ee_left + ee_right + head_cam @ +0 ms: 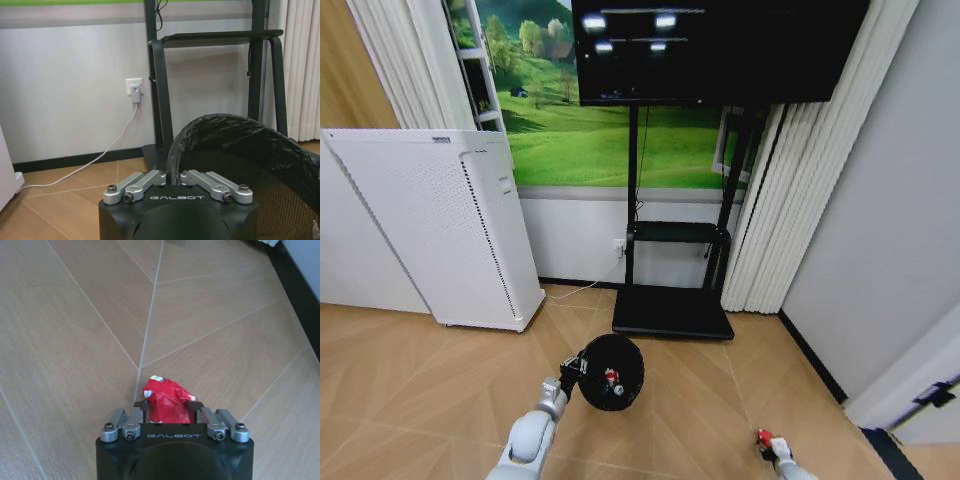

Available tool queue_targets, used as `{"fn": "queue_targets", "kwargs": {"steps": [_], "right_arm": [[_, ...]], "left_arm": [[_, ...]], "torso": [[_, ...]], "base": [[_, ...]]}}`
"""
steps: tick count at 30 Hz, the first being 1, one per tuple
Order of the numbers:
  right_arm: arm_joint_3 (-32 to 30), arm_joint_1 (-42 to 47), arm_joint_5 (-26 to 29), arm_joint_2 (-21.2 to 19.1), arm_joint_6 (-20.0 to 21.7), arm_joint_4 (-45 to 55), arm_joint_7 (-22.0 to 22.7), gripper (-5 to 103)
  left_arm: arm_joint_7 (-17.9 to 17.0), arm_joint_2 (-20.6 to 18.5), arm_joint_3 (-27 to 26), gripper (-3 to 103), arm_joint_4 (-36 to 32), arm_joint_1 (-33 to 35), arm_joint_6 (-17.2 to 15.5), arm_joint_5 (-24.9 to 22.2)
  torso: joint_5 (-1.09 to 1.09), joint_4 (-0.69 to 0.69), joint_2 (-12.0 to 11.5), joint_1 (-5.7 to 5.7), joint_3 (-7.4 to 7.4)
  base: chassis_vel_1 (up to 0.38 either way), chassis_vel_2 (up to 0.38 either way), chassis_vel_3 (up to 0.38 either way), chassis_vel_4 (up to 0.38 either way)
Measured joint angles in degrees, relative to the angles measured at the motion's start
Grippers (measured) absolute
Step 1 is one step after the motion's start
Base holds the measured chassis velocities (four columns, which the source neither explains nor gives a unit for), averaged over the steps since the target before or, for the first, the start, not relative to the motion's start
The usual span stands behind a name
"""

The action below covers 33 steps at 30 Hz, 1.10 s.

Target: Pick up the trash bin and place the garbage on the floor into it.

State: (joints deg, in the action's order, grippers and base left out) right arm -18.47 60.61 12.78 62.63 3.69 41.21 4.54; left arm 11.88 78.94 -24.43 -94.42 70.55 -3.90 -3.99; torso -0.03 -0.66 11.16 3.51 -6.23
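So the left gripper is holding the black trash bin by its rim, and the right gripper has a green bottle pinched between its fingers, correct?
Not quite. The left gripper does hold the black trash bin by its rim, but what the right gripper has pinched is a red-and-white crumpled wrapper, not a green bottle. The right wrist view shows it plainly, above the wooden floor.

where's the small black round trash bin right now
In the head view the small black round trash bin is held by the left gripper at its rim, left of centre, before the black TV stand base.

Right claw (767,441) cut off by the head view's lower edge — trash bin (240,150) rim not cropped
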Motion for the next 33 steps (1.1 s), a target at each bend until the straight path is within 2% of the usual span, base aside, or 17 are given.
{"fn": "queue_targets", "kwargs": {"steps": [2,3,6,11,12,15,22,24,27,30,31,33], "right_arm": [[-0.1,0.1,0.0,0.1,-0.1,0.0,0.2,34],[-0.1,0.1,0.0,0.1,-0.1,0.0,0.2,34],[-0.1,0.5,0.2,-0.1,-0.1,0.8,0.4,24],[-0.3,2.5,1.4,-1.5,0.2,4.0,1.0,23],[-0.7,3.7,1.9,-2.3,0.0,6.1,1.3,18],[-1.8,5.7,3.6,-4.0,-0.5,9.9,1.7,12],[-5.1,11.5,8.0,-7.2,-0.4,17.8,2.3,12],[-8.3,16.6,9.8,-8.9,-0.4,24.8,1.6,12],[-9.9,19.4,10.8,-9.9,-0.8,29.1,0.9,12],[-12.3,24.2,11.8,-11.8,-4.5,37.9,-1.7,12],[-12.3,24.2,11.8,-11.8,-4.5,37.9,-1.7,12],[-13.2,26.1,11.7,-12.3,-7.5,41.1,-3.6,12]], "left_arm": [[0.0,0.0,0.0,7,0.1,0.1,0.1,0.0],[0.0,0.0,0.0,7,0.1,0.1,0.1,0.0],[0.0,0.2,0.0,7,0.1,0.1,0.1,0.0],[0.0,0.2,0.2,7,0.1,-0.2,0.1,0.0],[0.0,0.2,0.5,7,0.2,-0.3,0.1,0.0],[0.0,0.4,0.9,7,0.2,-0.7,0.1,0.0],[-0.3,1.1,2.3,7,0.5,-1.4,-0.1,0.1],[-0.5,1.5,3.6,7,1.0,-2.0,-0.2,0.1],[-0.8,1.7,4.4,7,1.3,-2.4,-0.3,0.1],[-1.7,2.5,5.0,7,1.5,-2.1,-0.4,0.1],[-1.7,2.5,5.0,7,1.5,-2.1,-0.4,0.1],[-1.9,2.9,5.2,7,1.4,-1.7,-0.4,0.4]], "torso": [[0.00,0.00,0.0,0.00,0.00],[0.00,0.00,0.0,0.00,0.00],[0.03,0.01,0.0,0.00,0.00],[0.10,0.02,0.0,0.00,0.00],[0.09,0.00,0.0,0.00,-0.01],[0.04,0.00,0.0,0.00,0.00],[0.04,0.00,0.0,0.01,0.00],[0.04,0.00,0.0,0.00,0.00],[0.03,-0.01,0.0,0.00,0.00],[0.03,0.01,0.0,0.00,0.00],[0.03,0.01,0.0,0.00,0.00],[0.02,0.03,0.0,0.00,0.00]], "base": [[0.000,0.000,0.000,0.000],[0.000,0.000,0.000,0.000],[0.000,0.000,0.000,0.000],[0.000,0.000,0.000,0.000],[0.000,0.000,0.000,0.000],[0.000,0.000,0.000,0.000],[0.000,0.000,0.000,0.000],[0.000,0.000,0.000,0.000],[0.000,0.000,0.000,0.000],[0.000,0.000,0.000,0.000],[0.000,0.000,0.000,0.000],[0.000,0.000,0.000,0.000]]}}
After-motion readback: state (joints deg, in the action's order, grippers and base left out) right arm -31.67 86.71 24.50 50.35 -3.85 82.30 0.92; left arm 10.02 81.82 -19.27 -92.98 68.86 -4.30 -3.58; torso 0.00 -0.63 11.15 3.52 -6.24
